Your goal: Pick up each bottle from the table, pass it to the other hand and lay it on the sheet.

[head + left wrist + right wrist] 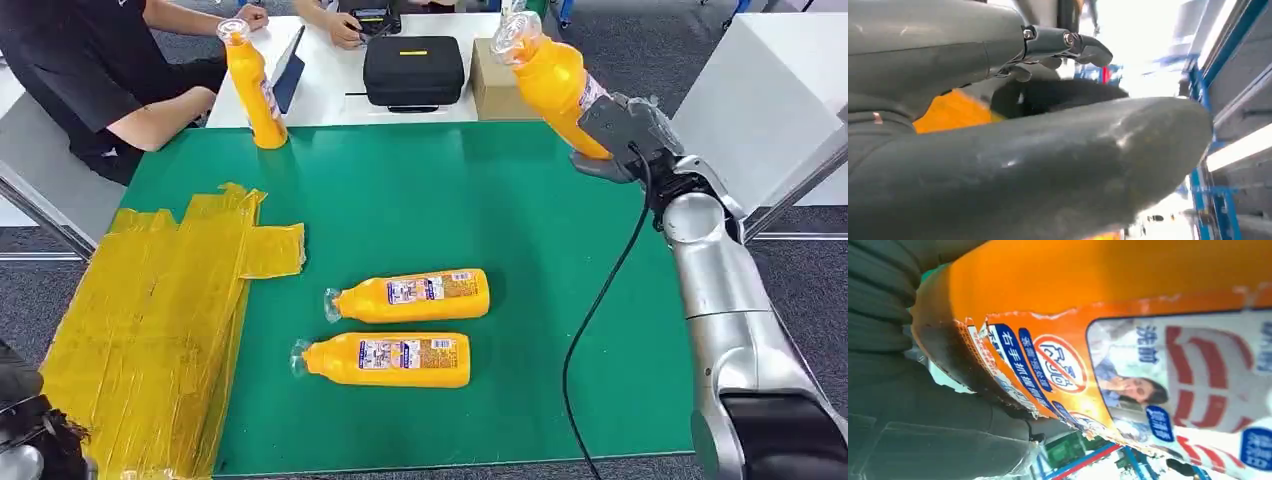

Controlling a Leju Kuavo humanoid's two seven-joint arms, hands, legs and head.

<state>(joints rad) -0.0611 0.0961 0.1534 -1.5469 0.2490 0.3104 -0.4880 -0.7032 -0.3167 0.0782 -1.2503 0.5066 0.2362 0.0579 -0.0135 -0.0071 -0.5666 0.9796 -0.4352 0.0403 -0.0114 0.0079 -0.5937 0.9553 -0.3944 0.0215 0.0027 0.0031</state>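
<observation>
The held bottle has its base hidden behind the right hand. In the left wrist view, the left hand blocks most of a blurred orange shape. The seated person is cut off at the head view's top edge.

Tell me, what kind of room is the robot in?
Probably a robot test lab or workshop: a green work table, a black equipment case and a tablet on the white desk where people sit.

Glossy plastic bottles, a matt green table, and a crinkled, perhaps plastic, yellow sheet.
</observation>
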